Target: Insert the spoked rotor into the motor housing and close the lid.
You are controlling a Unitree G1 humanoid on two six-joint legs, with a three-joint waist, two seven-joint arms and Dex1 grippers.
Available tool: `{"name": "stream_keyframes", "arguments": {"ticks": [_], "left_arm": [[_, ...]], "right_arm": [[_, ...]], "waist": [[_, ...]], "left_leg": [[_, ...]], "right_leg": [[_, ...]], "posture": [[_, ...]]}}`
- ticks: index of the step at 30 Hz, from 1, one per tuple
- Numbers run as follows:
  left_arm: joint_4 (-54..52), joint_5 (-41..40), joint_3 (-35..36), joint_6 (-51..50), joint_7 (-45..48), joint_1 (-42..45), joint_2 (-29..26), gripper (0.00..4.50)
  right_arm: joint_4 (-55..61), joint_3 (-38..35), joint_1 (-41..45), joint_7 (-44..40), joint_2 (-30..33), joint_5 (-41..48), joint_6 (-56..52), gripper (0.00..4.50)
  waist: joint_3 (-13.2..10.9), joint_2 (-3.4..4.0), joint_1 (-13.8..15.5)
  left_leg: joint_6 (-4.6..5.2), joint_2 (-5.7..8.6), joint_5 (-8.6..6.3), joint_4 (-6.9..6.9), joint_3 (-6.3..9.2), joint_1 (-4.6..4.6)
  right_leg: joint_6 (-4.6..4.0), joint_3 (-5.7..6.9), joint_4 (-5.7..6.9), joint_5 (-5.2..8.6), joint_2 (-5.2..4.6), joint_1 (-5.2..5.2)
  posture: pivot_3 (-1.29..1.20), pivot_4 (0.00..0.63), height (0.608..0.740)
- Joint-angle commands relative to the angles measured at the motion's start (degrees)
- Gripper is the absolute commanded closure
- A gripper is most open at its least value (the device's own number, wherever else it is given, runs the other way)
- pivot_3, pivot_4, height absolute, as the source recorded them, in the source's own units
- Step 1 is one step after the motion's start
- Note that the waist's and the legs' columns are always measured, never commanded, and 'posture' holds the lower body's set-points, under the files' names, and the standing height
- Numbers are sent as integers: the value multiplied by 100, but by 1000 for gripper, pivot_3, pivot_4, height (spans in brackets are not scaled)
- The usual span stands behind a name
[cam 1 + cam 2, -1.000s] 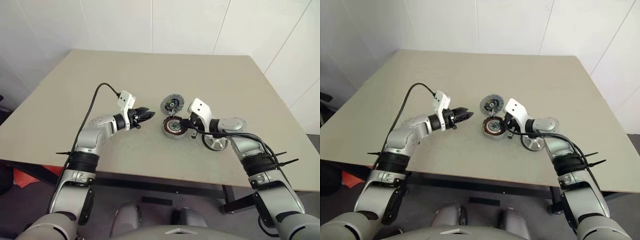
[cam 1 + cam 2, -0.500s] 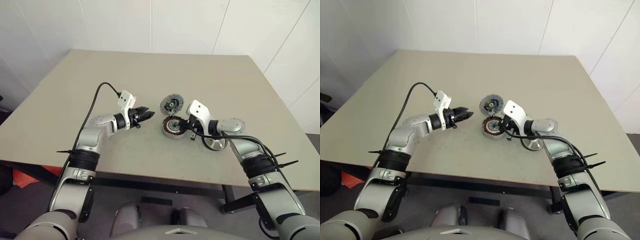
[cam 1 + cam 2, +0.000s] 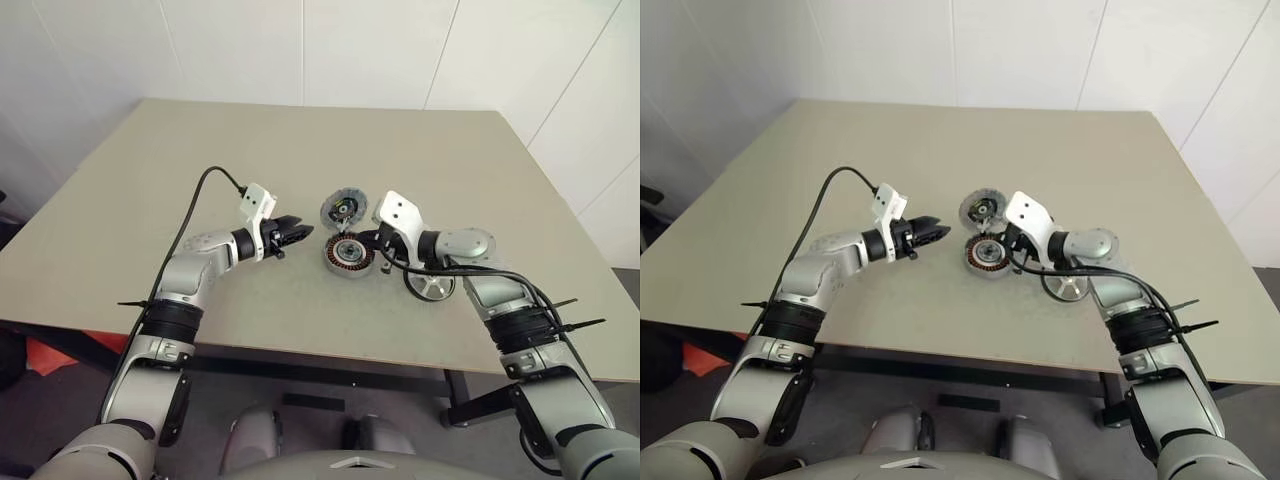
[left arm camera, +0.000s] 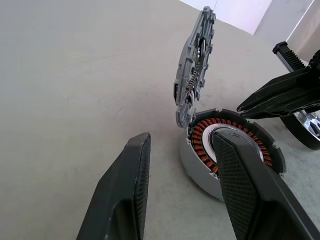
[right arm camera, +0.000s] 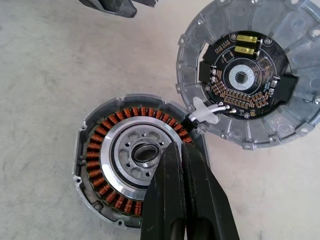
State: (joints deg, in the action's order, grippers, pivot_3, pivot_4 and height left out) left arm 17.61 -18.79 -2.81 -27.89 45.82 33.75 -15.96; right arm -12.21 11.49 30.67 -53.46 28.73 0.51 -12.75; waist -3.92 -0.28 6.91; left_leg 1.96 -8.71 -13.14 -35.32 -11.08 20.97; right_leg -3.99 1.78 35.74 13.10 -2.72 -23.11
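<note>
On the worktop [image 3: 300, 140] sits the motor housing [image 3: 349, 255], its lid [image 3: 344, 211] tilted open behind it. Just right, the spoked rotor [image 3: 431, 285] lies flat. Right gripper [image 5: 181, 165] hovers pinched together over the housing; left gripper [image 3: 303, 232] waits half-spread, empty.

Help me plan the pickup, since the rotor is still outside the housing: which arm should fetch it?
Right, probably. The spoked rotor lies beside the right arm, beyond the motor housing from the left gripper. The right gripper is shut and must open first.
</note>
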Motion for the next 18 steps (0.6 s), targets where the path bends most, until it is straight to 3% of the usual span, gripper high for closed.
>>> {"name": "stream_keyframes", "arguments": {"ticks": [1,18], "left_arm": [[-72,-10,48,67,33,71,-35,2408],[-104,9,21,82,-12,90,1,2408]], "right_arm": [[284,-25,16,10,-66,123,-67,4450],[-309,117,-78,80,-239,-7,192,4450]], "waist": [[0,0,-2],[0,0,-4]], "left_leg": [[0,0,0,0,0,0],[-18,0,-8,0,1,-20]], "right_leg": [[0,0,0,0,0,0],[0,0,1,0,0,18]], "posture": [[0,0,740],[0,0,740]]}}
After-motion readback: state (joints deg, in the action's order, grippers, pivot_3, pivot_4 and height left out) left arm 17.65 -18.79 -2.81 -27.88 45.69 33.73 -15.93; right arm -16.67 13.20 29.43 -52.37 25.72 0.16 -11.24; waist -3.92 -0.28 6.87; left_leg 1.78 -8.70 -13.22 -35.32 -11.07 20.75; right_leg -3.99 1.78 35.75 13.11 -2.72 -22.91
